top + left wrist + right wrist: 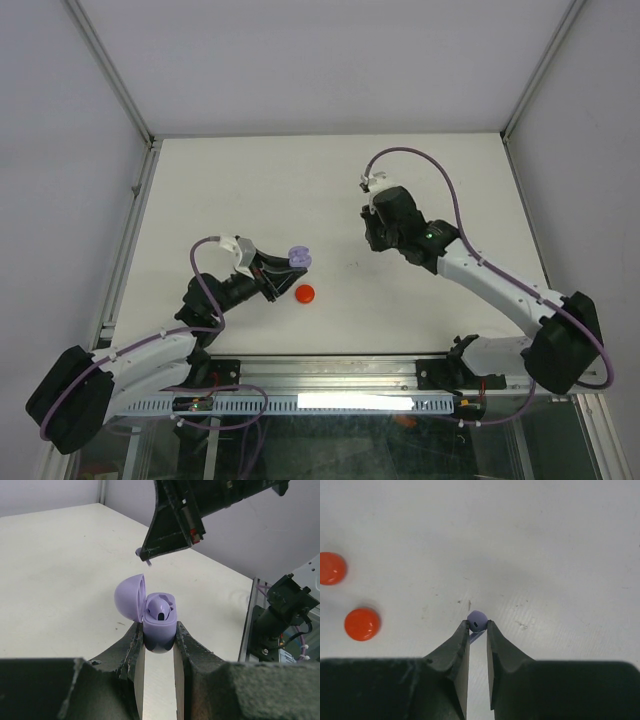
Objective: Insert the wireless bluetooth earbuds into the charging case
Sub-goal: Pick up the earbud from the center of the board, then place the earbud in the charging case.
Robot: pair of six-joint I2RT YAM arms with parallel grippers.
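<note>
So the left gripper [159,634] is clamped on the open lavender case [150,625], one earbud [160,609] already seated; the right gripper [477,627] is pinching the second earbud [476,619].

Left arm [150,350] and right arm [490,280]: white link shells, bulky black joint housings, lavender cables [420,155] looping alongside, green light [430,236] on the right wrist; left gripper [159,632] and right gripper [477,625] black, rough-grained wedge fingers [200,680] with pale inner faces.

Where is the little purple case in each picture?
Top external: the charging case, left of centre, in the left gripper.
Left wrist: charging case centre, lid open, between the jaws.
Right wrist: not in it.
Shared landmark: the right gripper, above the case in the left wrist view, pinching an earbud in its own.
</note>
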